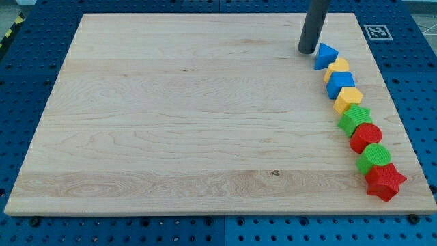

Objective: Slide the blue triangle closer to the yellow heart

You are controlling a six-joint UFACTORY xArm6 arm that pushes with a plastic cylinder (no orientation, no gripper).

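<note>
The blue triangle (326, 55) lies near the board's top right, at the top of a slanted row of blocks. The yellow heart (336, 67) sits just below and right of it, touching it or nearly so. My tip (306, 50) is the lower end of a dark rod that comes down from the view's top. It stands on the board just left of the blue triangle, touching it or almost.
Below the heart the row runs down to the right: a blue block (340, 83), a yellow hexagon (348, 99), a green star (355, 119), a red round block (366, 137), a green round block (375, 158), a red star (385, 181). The wooden board (177, 116) lies on a blue pegboard table.
</note>
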